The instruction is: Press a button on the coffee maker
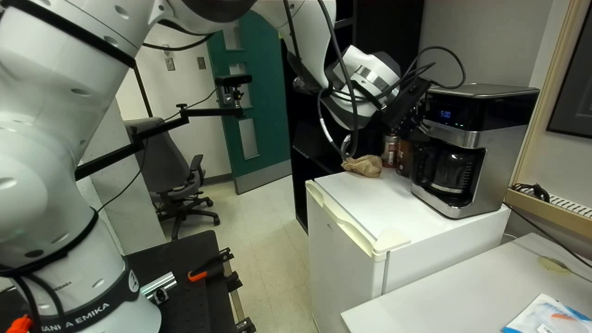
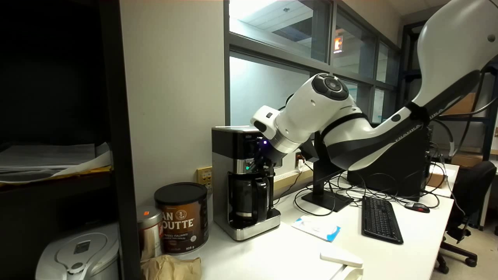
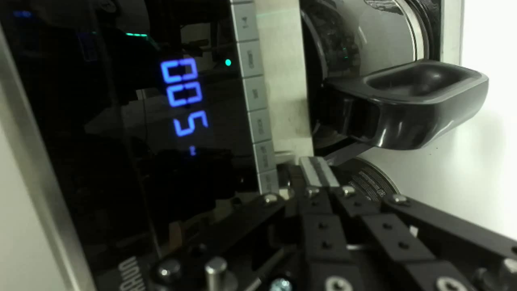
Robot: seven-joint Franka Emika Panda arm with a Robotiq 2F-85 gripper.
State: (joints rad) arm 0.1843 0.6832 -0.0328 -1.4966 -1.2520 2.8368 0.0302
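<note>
The coffee maker is a boxy black and silver machine in both exterior views (image 1: 502, 166) (image 2: 223, 186), with a blue 5:00 display and green lights. In the wrist view its black front panel (image 3: 133, 161) fills the left side, turned sideways. A column of grey buttons (image 3: 258, 121) runs along a silver strip. My gripper (image 3: 319, 171) is shut and empty, its pale fingertips together at the strip near the lower end of that column. I cannot tell whether they touch. In both exterior views the gripper (image 1: 422, 126) (image 2: 253, 166) is at the machine's front, partly hidden.
The glass carafe (image 1: 451, 171) with its black handle (image 3: 408, 105) sits in the recess. A brown coffee can (image 2: 183, 221), a smaller tin (image 2: 149, 233) and a crumpled paper bag (image 1: 364, 165) stand beside the machine on the white fridge top (image 1: 365, 199). A black cabinet (image 1: 307, 138) stands behind.
</note>
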